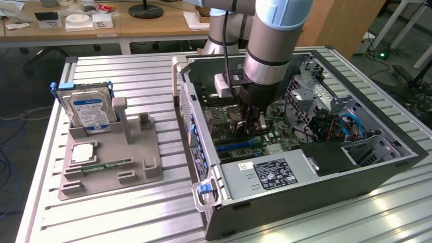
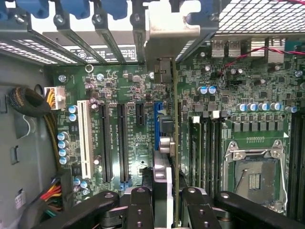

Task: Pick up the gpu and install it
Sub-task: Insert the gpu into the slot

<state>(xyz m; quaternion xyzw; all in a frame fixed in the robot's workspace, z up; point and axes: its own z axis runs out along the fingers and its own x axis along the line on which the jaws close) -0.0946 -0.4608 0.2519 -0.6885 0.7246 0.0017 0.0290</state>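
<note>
You've got the gripper (image 2: 164,202) clamped on the gpu (image 2: 172,143), held edge-down inside the open PC case (image 1: 378,174) just over the motherboard's (image 2: 128,86) blue slot (image 2: 157,112), not seated yet.

arm (image 1: 270,45): silver-grey tube, pale blue cap | black linkage jaws | white wrist box (image 1: 226,84)
</note>
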